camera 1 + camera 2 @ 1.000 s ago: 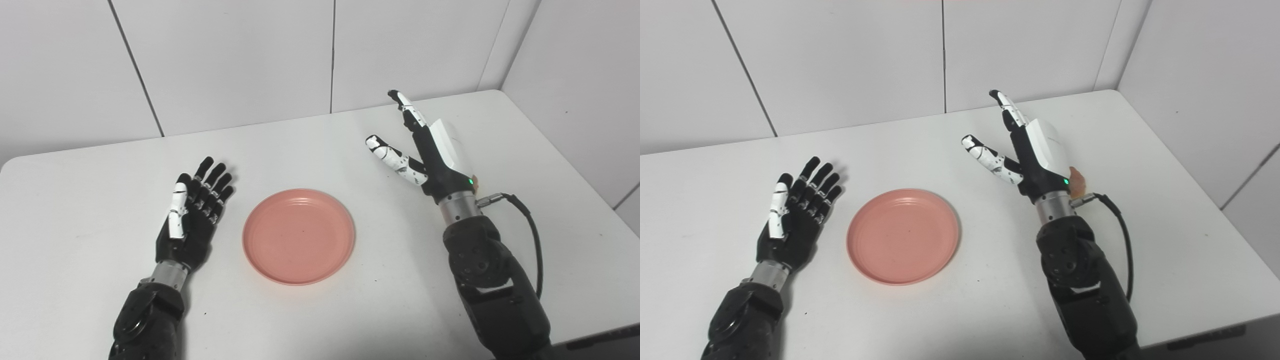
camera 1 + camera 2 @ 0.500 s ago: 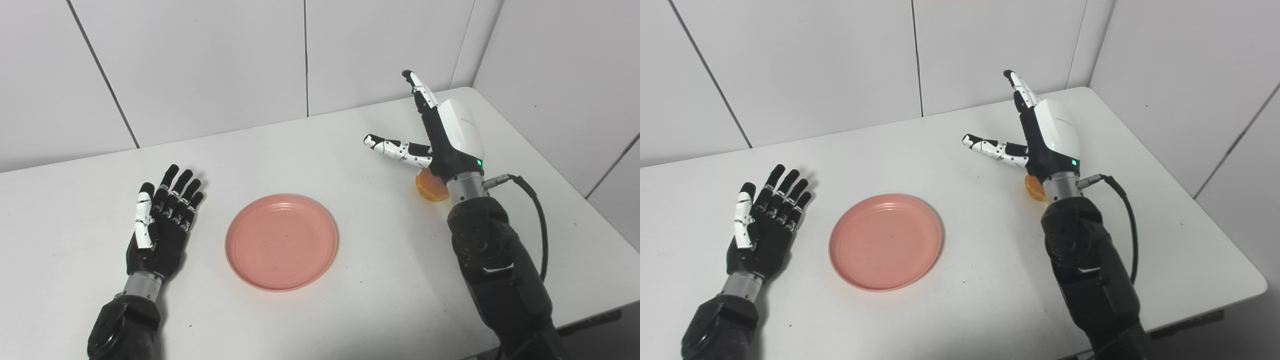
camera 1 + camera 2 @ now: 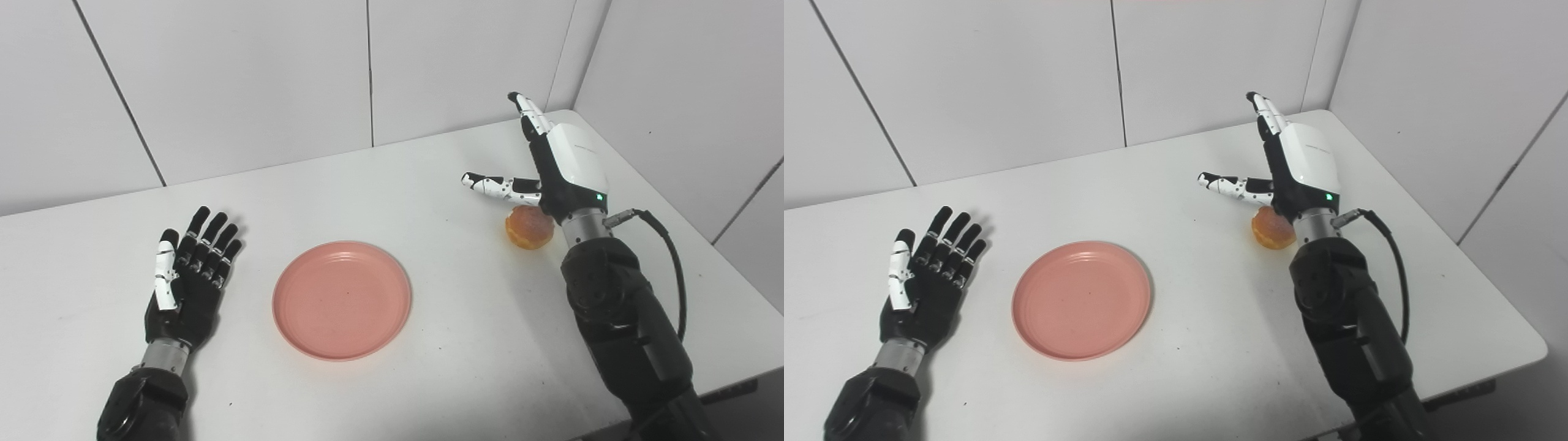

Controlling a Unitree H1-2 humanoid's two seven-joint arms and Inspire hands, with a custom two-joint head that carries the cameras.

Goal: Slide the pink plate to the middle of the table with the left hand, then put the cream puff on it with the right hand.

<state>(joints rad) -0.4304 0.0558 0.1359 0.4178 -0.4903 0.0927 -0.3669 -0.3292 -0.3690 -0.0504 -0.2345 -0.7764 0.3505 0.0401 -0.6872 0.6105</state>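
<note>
Pink is the colour of the plate [image 3: 342, 299], and it lies flat near the middle of the white table [image 3: 429, 367] with nothing on it. Off to its left, a little apart from its rim, the left hand [image 3: 187, 278] rests palm up with its black fingers [image 3: 211, 236] spread and straight, holding nothing. On the other side of the table, the cream puff [image 3: 529, 226] sits on the table top, well apart from the plate. It is round and golden orange. The right hand [image 3: 557, 168] is up over the puff, open, with its fingers pointing toward the far wall and its thumb [image 3: 499, 187] sticking out to the side toward the plate. The puff lies just under the heel of this hand, close by the wrist, and the hand covers a bit of its far side. The fingers are not wrapped around the puff, and I cannot tell if the hand touches it at all. A black cable [image 3: 664, 257] loops out from the right wrist and runs down along the arm.
</note>
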